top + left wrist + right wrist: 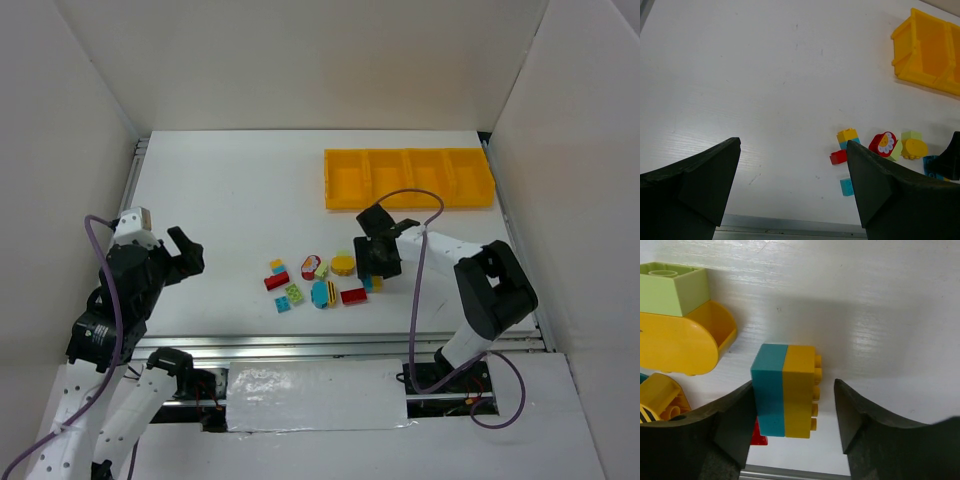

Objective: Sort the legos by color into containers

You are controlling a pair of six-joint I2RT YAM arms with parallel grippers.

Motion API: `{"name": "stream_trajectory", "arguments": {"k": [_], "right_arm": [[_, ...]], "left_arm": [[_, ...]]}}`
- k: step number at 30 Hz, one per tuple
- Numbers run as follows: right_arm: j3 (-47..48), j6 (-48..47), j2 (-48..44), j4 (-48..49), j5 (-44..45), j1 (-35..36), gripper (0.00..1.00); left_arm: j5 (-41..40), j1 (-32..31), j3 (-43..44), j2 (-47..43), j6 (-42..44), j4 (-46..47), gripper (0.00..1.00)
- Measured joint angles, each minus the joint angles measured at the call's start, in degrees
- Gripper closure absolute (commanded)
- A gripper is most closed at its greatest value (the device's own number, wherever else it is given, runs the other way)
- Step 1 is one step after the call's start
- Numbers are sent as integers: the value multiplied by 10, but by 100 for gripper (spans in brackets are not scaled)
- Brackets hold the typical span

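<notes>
- Top view: the white counter (pixel 230 190) is boxed in by white walls (pixel 90 110) on the left, far and right sides, and a metal rail (pixel 330 345) runs along its near edge.
- The yellow tray (pixel 410 204) with four compartments lies at the far right, close to the right wall. All four compartments look empty.
- The legos (pixel 315 282) lie scattered in a loose cluster at the near middle, well apart from the tray. Bare counter spreads to the left and beyond them.
- The left gripper (pixel 185 252) hangs over the left side, away from the cluster.
- The right gripper (pixel 373 278) is down at the cluster's right end, over a teal-and-yellow brick (pixel 373 285).
- Left wrist view: the left gripper (pixel 792 145) is spread wide with nothing between its fingers, above bare counter.
- Ahead on the right lie a yellow-on-teal brick (pixel 847 136), a small red brick (pixel 838 157), a red rounded piece with a flower face (pixel 883 143), a light green brick (pixel 911 135) and a yellow rounded piece (pixel 915 148). The tray's left end sits beyond them.
- Right wrist view: the right gripper (pixel 792 385) straddles the teal-and-yellow brick, which lies on the counter.
- The brick is teal on its left half and yellow on its right half, and the yellow studs point right.
- The left finger (pixel 735 415) meets the teal side. A slim gap shows between the studs and the right finger (pixel 855 415), so the gripper stands narrowed but not clamped.
- Just left of the brick, a green brick (pixel 672 290) rests against a yellow rounded shell (pixel 680 345).
</notes>
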Motion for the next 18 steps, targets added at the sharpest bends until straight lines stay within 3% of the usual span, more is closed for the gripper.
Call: {"name": "stream_trajectory", "arguments": {"k": [1,4,5,9,14,18], "right_arm": [[0,2,0,0,2,0,39],[0,6,0,-2,9,0,61],[0,9,0,-3,14,0,73],[1,18,-1,-8,35,0,97],[11,30,-39,-37,67,0,100],[24,35,-137,-42,82,28,100]], "left_arm": [[1,0,0,0,0,0,1],[2,0,0,1,0,0,0],[3,0,0,1,0,0,0],[3,0,0,2,0,0,1],[21,0,0,15,0,4,1],[83,0,-1,43,-27,22,0]]}}
